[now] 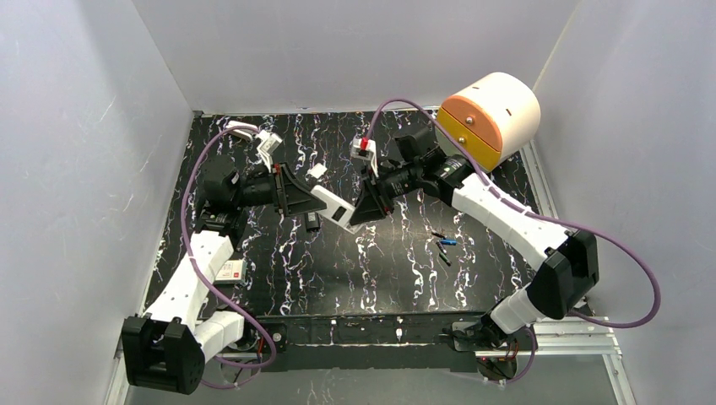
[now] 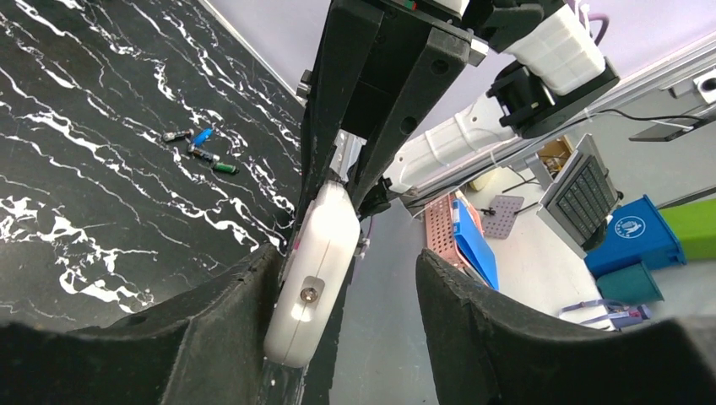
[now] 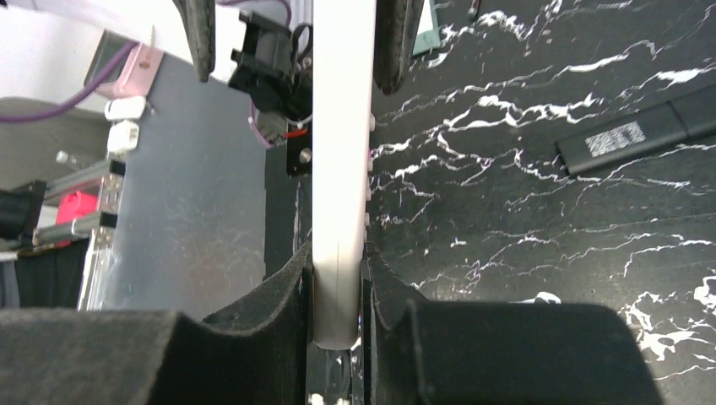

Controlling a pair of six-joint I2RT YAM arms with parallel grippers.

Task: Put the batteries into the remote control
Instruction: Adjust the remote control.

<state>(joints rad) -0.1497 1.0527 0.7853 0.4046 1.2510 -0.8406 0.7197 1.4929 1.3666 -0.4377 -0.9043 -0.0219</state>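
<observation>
Above the black marbled table point(image 1: 279, 287) the left arm point(image 1: 198, 270) and the right arm point(image 1: 507, 219) reached in from the lower corners and met at the centre of the frame, forearms angled toward each other, below the cream and orange box point(image 1: 490, 114) at upper right. The step in hand seemed to be getting the remote point(image 1: 325, 201) held ready for loading, with no cell picked up yet. It was held up off the table between the two grippers. The right gripper point(image 1: 361, 211) pinched one end, its fingers point(image 3: 253, 329) pressed on both faces, while the left gripper point(image 1: 306, 196) stood spread around the other end, one finger point(image 2: 211, 321) touching the remote's edge and the other apart from it. The batteries point(image 1: 442, 247) lay loose in a small cluster right of centre, near the right forearm. Next, probably, the left gripper would need to close on the remote and the right arm let go and go down for a cell while the left held the remote steady
</observation>
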